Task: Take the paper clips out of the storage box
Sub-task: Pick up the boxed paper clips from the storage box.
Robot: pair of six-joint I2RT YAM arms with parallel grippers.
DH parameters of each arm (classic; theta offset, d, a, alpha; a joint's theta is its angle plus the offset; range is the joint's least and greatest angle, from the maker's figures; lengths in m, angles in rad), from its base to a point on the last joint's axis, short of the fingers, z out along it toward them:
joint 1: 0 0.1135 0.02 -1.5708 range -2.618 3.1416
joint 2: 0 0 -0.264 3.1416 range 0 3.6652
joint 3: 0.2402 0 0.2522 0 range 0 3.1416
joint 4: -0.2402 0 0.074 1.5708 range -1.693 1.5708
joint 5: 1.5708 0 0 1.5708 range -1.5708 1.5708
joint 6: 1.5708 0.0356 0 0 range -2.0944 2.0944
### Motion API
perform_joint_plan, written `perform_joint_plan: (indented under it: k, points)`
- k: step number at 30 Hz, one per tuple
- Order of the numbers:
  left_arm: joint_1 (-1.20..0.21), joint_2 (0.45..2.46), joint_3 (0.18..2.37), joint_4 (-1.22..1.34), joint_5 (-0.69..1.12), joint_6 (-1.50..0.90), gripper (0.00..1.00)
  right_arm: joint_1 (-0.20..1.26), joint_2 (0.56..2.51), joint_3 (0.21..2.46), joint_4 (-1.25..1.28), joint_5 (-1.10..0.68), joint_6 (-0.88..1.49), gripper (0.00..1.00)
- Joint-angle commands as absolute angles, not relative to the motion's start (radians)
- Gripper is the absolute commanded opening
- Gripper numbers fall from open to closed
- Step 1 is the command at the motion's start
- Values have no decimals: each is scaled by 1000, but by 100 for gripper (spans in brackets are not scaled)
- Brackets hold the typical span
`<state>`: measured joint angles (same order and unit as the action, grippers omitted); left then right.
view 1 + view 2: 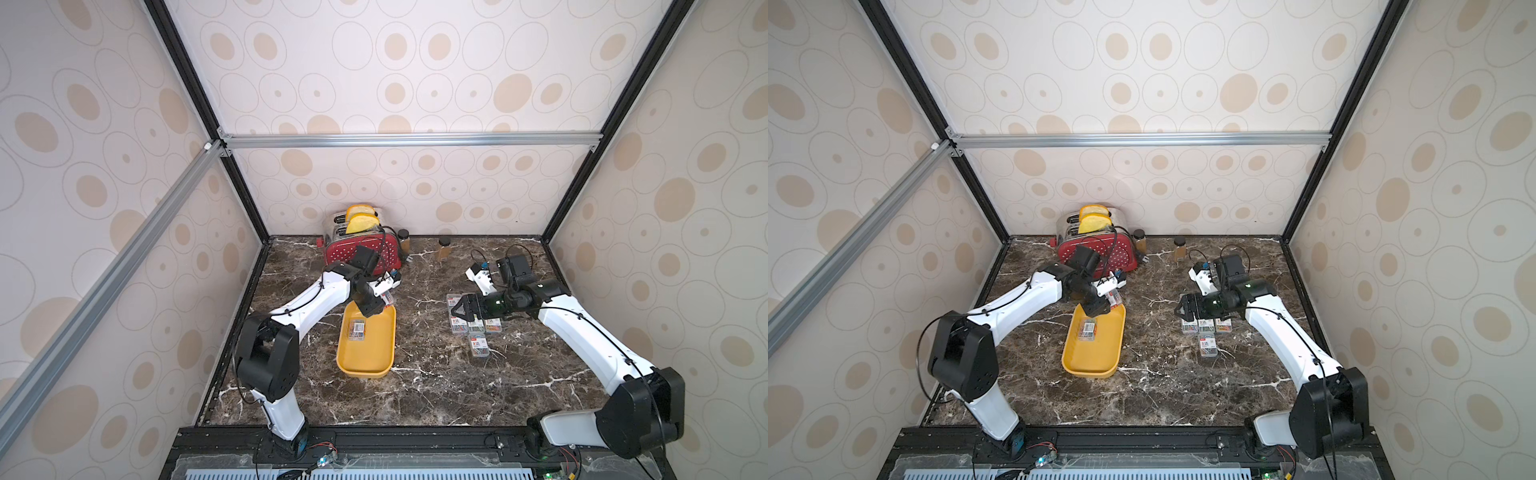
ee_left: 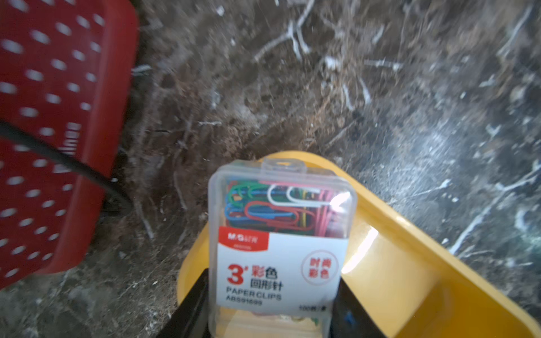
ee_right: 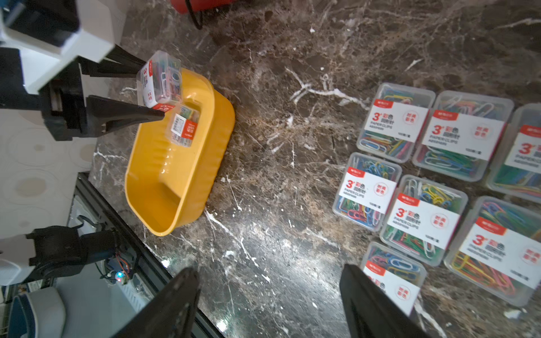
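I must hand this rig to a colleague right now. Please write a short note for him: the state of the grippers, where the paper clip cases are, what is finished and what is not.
Grippers: the left gripper is shut on the held case, lifted above one end of the storage box. The right gripper is open and empty, above the seven cases set out on the table.
In the box: one last case, lying flat.
Done: seven cases are out.
Left: put the held case with the others, then fetch the last case.
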<state>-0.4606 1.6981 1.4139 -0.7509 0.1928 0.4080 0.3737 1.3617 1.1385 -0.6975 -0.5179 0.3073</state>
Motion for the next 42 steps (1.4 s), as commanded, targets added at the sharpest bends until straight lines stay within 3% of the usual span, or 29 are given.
perform_joint_plan:
  k: [1, 13, 31, 34, 39, 42]
  points:
    - [-472, 1632, 1463, -803, 286, 205, 13, 371, 1384, 1156, -600, -630, 379, 81]
    - [-583, 1482, 1326, -556, 422, -240, 0, 427, 1481, 1159, -239, -815, 616, 80]
    - [-678, 1470, 1298, -499, 412, -311, 0, 517, 1515, 1196, -200, -851, 645, 78]
    - [-687, 1471, 1305, -492, 414, -315, 0, 521, 1530, 1197, -209, -862, 644, 70]
    - [-688, 1466, 1306, -485, 414, -321, 0, 524, 1530, 1187, -208, -881, 651, 40]
    - [-688, 1460, 1301, -479, 410, -322, 3, 523, 1522, 1185, -215, -885, 645, 29]
